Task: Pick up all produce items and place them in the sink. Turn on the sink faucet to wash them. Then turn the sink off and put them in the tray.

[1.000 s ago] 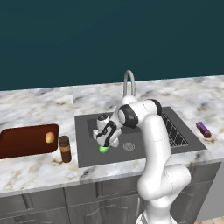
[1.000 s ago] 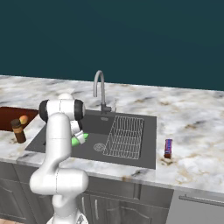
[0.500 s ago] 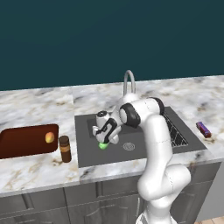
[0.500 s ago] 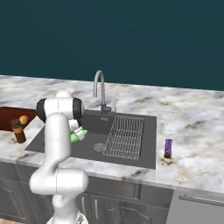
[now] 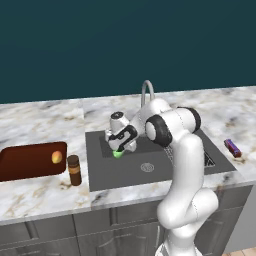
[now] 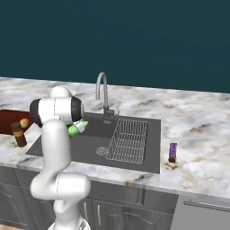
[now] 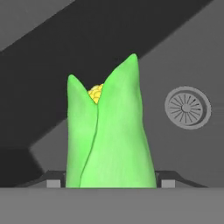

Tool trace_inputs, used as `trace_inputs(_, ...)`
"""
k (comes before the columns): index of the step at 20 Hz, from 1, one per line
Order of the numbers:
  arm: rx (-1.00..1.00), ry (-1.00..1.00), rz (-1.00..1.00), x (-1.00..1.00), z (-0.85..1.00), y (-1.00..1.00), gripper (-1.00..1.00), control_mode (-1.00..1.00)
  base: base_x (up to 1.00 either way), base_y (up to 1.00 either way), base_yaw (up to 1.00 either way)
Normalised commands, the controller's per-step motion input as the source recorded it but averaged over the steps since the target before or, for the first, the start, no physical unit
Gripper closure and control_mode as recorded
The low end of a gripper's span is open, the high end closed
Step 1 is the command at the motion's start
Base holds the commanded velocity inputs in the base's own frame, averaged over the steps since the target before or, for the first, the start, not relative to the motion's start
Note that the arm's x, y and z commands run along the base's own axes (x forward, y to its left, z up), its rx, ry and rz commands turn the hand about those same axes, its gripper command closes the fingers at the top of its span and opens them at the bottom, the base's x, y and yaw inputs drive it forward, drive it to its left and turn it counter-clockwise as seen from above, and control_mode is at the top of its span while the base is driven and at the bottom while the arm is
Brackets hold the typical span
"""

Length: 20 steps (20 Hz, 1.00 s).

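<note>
Hand view shows the jaws pinching the corn (image 7: 109, 135), lifted over the sink (image 5: 100, 172) floor near the drain (image 7: 187, 107), so I judge the gripper (image 5: 119, 148) should carry it level and clear the sink's edge toward the tray (image 5: 25, 160).

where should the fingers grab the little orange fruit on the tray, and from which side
Probably from straight above, fingers closing across the middle of the fruit. It is small and rounded, so its widest part is the surest hold. It lies flat near the end of the shallow tray, and the jar stands close beside, so a sideways approach looks cramped.
</note>
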Motion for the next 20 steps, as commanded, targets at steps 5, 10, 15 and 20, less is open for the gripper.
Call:
trace_inputs(5,-0.02,-0.05,0.02,0.00,0.84,0.20,1.00,-1.00,0.00,0.00,0.00)
trace_inputs(10,-0.03,-0.07,0.09,0.00,0.77,0.46,1.00,-1.00,0.00,0.00,0.00)
trace_inputs(15,-0.01,-0.03,0.17,0.00,0.55,0.62,1.00,-1.00,0.00,0.00,0.00)
trace_inputs(20,0.00,-0.02,0.30,0.00,0.21,0.47,1.00,-1.00,0.00,0.00,0.00)
